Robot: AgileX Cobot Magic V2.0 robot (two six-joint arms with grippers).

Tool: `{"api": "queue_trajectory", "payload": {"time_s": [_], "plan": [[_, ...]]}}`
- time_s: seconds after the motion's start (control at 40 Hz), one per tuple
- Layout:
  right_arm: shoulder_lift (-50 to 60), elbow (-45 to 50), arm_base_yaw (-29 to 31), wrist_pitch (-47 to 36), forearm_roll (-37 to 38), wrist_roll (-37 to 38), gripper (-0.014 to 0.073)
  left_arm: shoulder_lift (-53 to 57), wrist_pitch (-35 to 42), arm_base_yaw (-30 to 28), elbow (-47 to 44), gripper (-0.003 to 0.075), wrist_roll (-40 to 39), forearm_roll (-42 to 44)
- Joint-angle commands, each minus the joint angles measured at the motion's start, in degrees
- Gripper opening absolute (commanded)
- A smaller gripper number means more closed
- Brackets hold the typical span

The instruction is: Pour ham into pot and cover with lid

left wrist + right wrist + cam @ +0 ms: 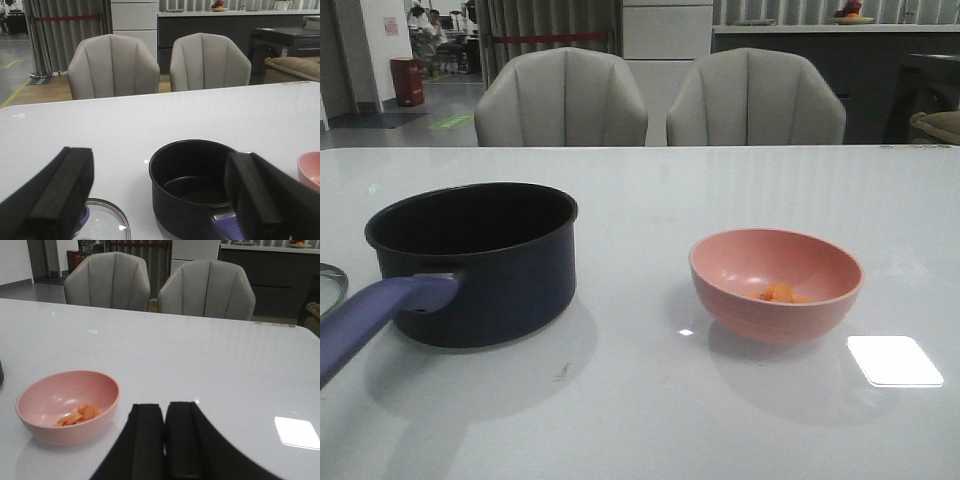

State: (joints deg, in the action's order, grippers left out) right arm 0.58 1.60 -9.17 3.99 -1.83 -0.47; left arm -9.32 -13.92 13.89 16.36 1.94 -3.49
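In the front view the pot [485,260] sits at the left of the frame on the white desk [650,410], its black inside bare and its purplish-blue handle [380,315] running down toward the lower left corner; the pink bowl [776,283] stands right of centre, well apart from the pot, with the ham [779,292] lying as a few small orange chunks in its bottom; only a sliver of the lid [330,285] shows, flat on the desk at the far left edge, just beside the handle; a bright patch of reflected light lies on the desk at the lower right, near the bowl.

In my left wrist view my left end effector [160,197] is spread wide, one dark finger in the lower left and the other in the lower right, with nothing between them but the scene beyond; the pot sits between the fingers and the glass lid with its steel rim shows at the bottom left.

In my right wrist view my right end effector [164,440] is closed, the two black fingers pressed side by side at the bottom centre, gripping nothing; the bowl with the ham is at the lower left of that frame, apart from the fingers.

Two grey chairs [660,100] stand behind the desk, at the top of the frame.
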Motion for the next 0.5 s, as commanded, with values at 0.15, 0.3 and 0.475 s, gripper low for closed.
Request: {"api": "queue_trajectory", "payload": {"time_s": [0.15, 0.3, 0.475], "plan": [[0.3, -3.2, 0.3, -7.2, -1.9, 0.5, 0.0148, -0.5, 4.5, 0.4, 1.5, 0.0561, 0.0, -0.1], [-6.4, -10.6, 0.3, -1.1, -2.6, 0.2, 0.0148, -0.5, 4.5, 0.4, 1.5, 0.0561, 0.0, -0.1], [-19.4, -20.8, 0.3, 10.9, -2.6, -0.1, 0.0148, -0.5, 4.7, 0.4, 1.5, 0.0561, 0.0, -0.1]]}}
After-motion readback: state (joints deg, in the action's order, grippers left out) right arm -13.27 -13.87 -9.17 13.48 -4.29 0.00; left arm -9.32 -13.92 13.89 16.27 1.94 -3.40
